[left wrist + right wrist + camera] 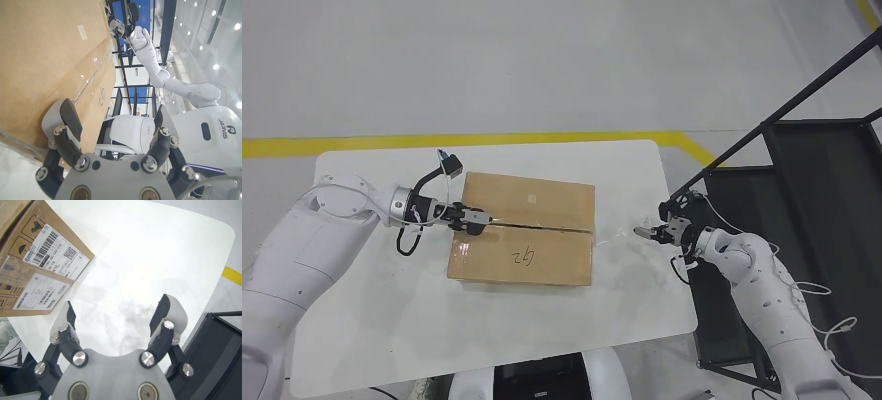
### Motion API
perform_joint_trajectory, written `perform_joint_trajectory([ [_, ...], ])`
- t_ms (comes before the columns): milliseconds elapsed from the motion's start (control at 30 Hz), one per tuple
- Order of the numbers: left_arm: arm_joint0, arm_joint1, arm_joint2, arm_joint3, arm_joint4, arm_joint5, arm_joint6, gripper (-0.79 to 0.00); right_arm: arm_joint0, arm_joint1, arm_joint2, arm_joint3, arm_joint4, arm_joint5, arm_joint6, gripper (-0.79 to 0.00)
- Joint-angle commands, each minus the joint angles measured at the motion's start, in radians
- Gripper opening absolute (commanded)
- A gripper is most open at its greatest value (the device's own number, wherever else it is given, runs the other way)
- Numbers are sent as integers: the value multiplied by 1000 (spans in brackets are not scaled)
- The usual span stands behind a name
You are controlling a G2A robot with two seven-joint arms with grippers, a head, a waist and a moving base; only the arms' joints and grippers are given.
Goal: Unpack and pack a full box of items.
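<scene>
The left gripper [113,111] stands wide, one ribbed black pad [70,115] touching the closed brown cardboard box [532,205] at its glossy taped seam; the right gripper [115,311] gapes wide just beside the box, above crumpled clear tape [136,313]; the box sits mid-table on the smooth white rounded table [622,300]; grey floor [542,60], yellow stripe [342,147].

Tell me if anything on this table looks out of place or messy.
Yes. A crumpled strip of clear tape lies on the white table between the cardboard box and the open right gripper, seemingly peeled from the box's seam. The seam's remaining tape looks wrinkled.
</scene>
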Motion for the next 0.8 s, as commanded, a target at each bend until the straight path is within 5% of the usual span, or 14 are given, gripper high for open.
perform_joint_trajectory([
  [0,0,0,0,0,0,0,0,0,0,0,0,0,0,0,0,0],
  [267,0,0,0,0,0,0,0,0,-1,0,-2,0,-6,6,2,0],
  [367,0,0,0,0,0,0,0,0,15,-7,-55,-4,-120,79,1,0],
  [600,0,0,0,0,0,0,0,0,94,-23,-138,111,-277,180,-93,0],
  [767,0,0,0,0,0,0,0,0,138,-31,-157,200,-257,159,-128,0],
])
